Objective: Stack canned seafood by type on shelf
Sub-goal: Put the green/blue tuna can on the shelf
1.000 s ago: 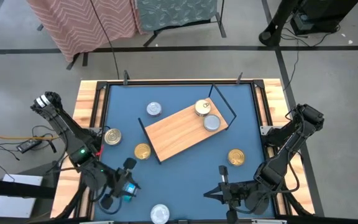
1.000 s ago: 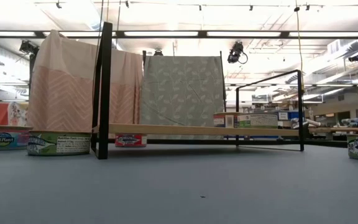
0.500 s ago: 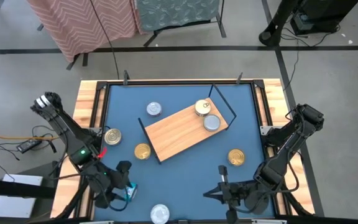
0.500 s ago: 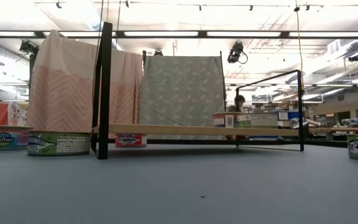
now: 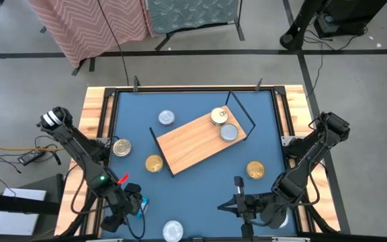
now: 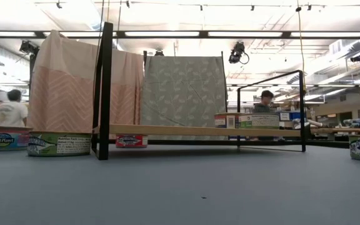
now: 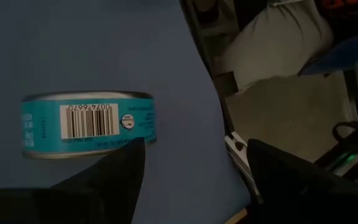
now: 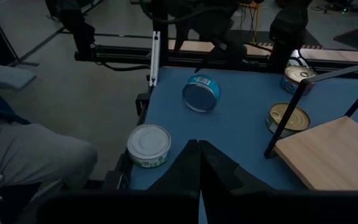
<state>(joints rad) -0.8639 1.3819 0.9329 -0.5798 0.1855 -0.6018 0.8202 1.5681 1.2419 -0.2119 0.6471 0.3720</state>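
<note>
My left end effector (image 7: 191, 168) is hanging wide open beside the blue-label tin (image 7: 87, 123) lying on its edge on the counter (image 5: 193, 195), so I'm guessing regrasp, then shelf (image 5: 197, 142).

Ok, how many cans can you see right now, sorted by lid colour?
Gold-lid cans: 4
Silver-lid cans: 4
Can on its side, teal label, lid colour unclear: 1
Total: 9
</note>
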